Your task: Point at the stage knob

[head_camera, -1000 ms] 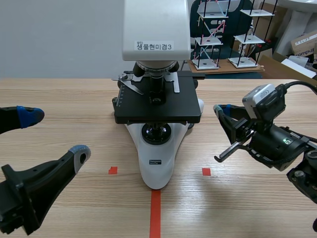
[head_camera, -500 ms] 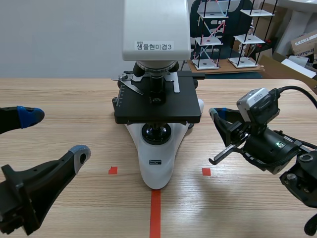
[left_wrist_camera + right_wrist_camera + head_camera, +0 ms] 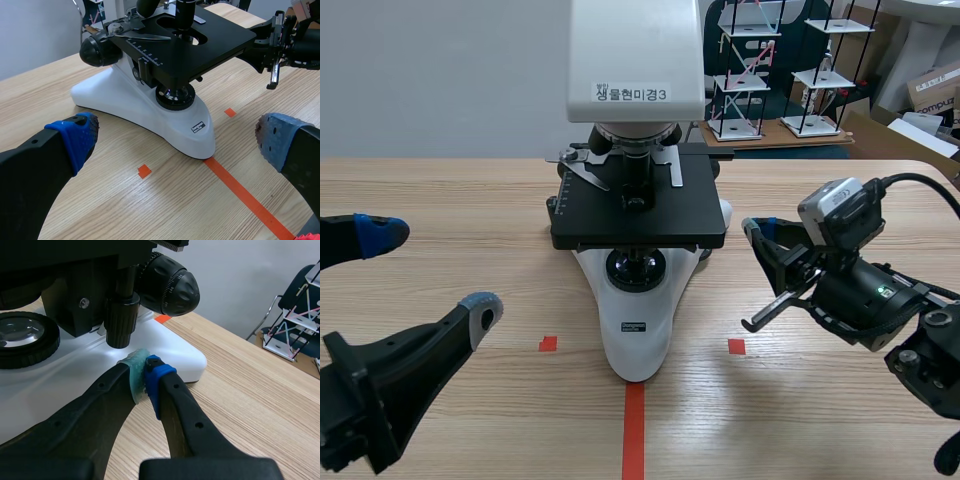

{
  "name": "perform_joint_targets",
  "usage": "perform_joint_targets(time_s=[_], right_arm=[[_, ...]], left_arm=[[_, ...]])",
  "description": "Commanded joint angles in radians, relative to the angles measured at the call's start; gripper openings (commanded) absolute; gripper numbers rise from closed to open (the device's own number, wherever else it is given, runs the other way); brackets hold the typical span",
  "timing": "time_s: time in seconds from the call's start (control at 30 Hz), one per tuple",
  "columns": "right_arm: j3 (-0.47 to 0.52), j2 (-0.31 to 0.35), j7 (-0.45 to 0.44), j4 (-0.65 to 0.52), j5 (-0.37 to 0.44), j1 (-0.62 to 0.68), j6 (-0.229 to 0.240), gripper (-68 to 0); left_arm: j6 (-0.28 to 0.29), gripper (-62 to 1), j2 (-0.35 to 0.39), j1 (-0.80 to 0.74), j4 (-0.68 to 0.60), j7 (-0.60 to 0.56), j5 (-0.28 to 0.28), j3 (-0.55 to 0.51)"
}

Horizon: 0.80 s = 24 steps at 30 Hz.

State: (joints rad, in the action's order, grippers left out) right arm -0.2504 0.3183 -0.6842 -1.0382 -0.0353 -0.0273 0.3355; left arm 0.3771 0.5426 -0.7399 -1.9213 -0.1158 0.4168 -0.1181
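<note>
The right gripper (image 3: 145, 371) is clenched on nothing, its 2 pads (image 3: 134, 371) pressed together into 1 tip. That tip sits just under and a little ahead of the stage knob (image 3: 121, 315), aimed up at it. A thin gap seems to separate them, though I cannot tell for sure that they are apart. By my reading the pointing is all but done. At most a small nudge closer is left, or simply holding the pose.

The left gripper (image 3: 430, 270) is released, fingers wide apart, and hangs well away from the microscope (image 3: 635, 300) on its other side. It takes no part in the pointing.

The stage knob hangs on a short vertical shaft from the underside of the black stage (image 3: 640, 215), on the microscope's right. It is black, made of 2 stacked ribbed rings, the upper one wider. It hangs above the white base (image 3: 165, 347), just beside the much larger ribbed focus knob (image 3: 167, 285).
</note>
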Motion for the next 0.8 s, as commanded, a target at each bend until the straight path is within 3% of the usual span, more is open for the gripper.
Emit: perform_joint_targets(time_s=[0.0, 0.77], right_arm=[[0.008, 0.006, -0.018, -0.007, 0.011, -0.020, -0.003, -67.5], [0.008, 0.006, 0.006, -0.007, 0.012, -0.019, -0.003, -67.3]], left_arm=[[0.002, 1.4, -0.008, -0.008, -0.008, -0.014, 0.006, -0.004], [0.002, 1.4, -0.008, -0.008, -0.008, -0.014, 0.006, -0.004]])
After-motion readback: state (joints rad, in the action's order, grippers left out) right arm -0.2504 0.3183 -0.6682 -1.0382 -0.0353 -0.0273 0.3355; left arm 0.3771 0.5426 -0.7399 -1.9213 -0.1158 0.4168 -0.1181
